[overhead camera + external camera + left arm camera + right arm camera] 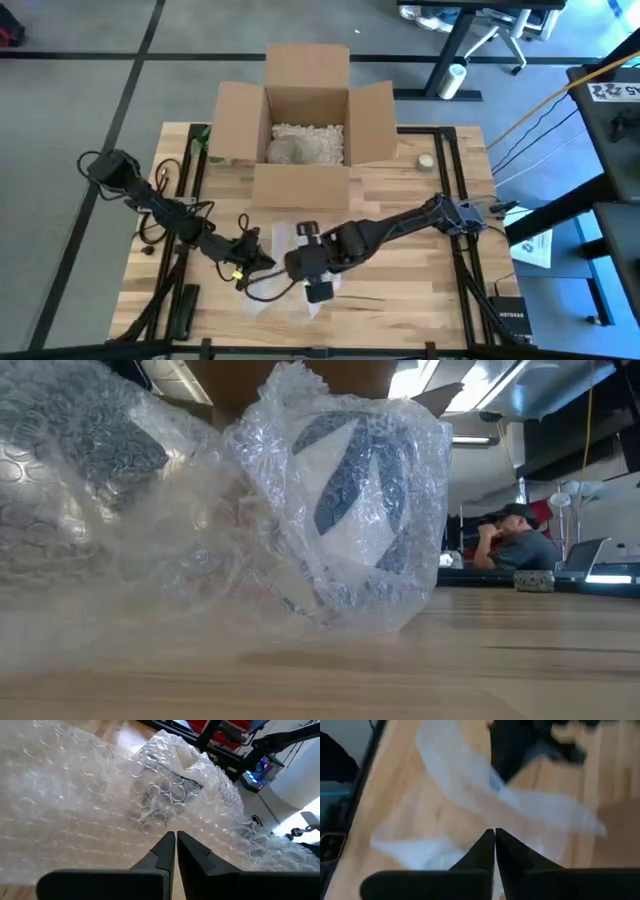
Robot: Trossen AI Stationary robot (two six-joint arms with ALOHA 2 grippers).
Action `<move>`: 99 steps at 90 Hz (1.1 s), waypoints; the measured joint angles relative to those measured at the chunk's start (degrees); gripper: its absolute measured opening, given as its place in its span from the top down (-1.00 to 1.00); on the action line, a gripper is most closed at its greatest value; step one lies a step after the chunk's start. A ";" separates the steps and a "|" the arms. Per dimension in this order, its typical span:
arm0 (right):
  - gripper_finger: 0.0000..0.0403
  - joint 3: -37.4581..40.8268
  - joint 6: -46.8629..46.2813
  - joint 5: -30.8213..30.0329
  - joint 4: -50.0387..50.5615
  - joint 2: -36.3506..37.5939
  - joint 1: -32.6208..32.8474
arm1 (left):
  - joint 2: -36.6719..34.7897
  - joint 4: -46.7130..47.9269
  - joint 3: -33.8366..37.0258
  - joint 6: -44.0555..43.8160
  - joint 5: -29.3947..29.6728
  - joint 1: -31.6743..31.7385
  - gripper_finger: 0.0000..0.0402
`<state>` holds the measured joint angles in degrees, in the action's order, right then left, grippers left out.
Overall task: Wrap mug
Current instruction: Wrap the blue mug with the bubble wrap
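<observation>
Both my hands meet near the table's [400, 190] middle, fingers together: left hand [175, 840], right hand [494, 836]. Bubble wrap [200, 550] blurs the mug [350, 500], hiding its handle.

I see a white mug [355, 500] with dark blue-grey stripes under clear bubble wrap [90, 815] on pale wood table [420, 290].

L arm reaches in from the table's [420, 300] left edge, L gripper [176, 840] low, fingers closed together. R arm stretches across from the right edge, R gripper [494, 836] near table centre, fingers pressed closed.
</observation>
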<state>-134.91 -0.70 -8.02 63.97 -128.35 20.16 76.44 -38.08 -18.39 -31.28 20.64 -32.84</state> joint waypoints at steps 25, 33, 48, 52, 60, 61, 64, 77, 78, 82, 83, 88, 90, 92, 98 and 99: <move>0.93 -0.09 9.89 5.43 -4.66 -0.86 -2.78 | 0.00 0.12 0.00 0.69 -0.02 0.00 1.00; 0.79 -0.04 11.02 8.91 -5.68 -2.13 -3.68 | 0.00 0.08 0.00 0.67 0.00 0.00 1.00; 0.47 0.00 13.43 11.72 -8.46 -4.59 -4.60 | 0.00 0.12 -0.02 0.38 -0.07 0.15 1.00; 0.40 0.02 15.16 11.60 -7.96 -5.08 -4.55 | 0.00 0.22 -0.02 0.27 -0.07 0.17 1.00; 0.31 0.00 18.53 9.45 -9.33 -5.87 -4.44 | 0.00 0.14 -0.02 0.17 -0.06 0.28 1.00; 0.30 0.00 18.92 9.14 -9.13 -5.97 -4.43 | 0.00 0.15 -0.02 0.16 -0.07 0.28 1.00; 0.29 0.00 19.22 8.65 -9.20 -6.48 -4.43 | 0.00 0.20 -0.02 0.09 -0.07 0.28 1.00; 0.32 0.00 19.20 8.57 -9.48 -7.46 -4.81 | 0.00 0.11 -0.02 -0.21 -0.07 0.28 1.00; 0.33 -0.01 19.18 8.56 -9.65 -7.48 -4.89 | 0.00 0.10 -0.02 -0.25 -0.07 0.28 1.00; 0.36 -0.04 19.18 8.52 -9.08 -7.55 -5.22 | -0.02 0.03 -0.02 -0.40 -0.09 0.28 1.00; 0.37 -0.04 19.18 8.54 -8.74 -7.56 -5.28 | -0.02 0.04 -0.02 -0.40 -0.09 0.28 1.00; 0.42 -0.04 19.11 8.62 -7.74 -7.64 -5.60 | 0.00 -0.10 -0.02 -0.38 -0.07 0.31 1.00; 0.45 -0.04 19.08 8.59 -7.44 -7.79 -5.72 | 0.00 -0.21 -0.02 -0.36 -0.07 0.33 1.00; 0.47 -0.05 18.99 8.55 -7.17 -8.14 -5.74 | 0.00 -0.25 -0.02 -0.36 -0.07 0.33 1.00; 0.56 -0.06 18.07 8.57 -6.08 -8.61 -6.05 | 0.00 -0.13 -0.02 -0.78 -0.07 0.32 1.00; 0.58 -0.04 17.75 8.64 -5.77 -8.68 -6.05 | 0.00 -0.10 -0.02 -0.85 -0.07 0.32 1.00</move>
<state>-134.96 17.06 0.62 58.20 -137.03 14.11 76.44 -38.18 -18.41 -32.13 20.58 -32.52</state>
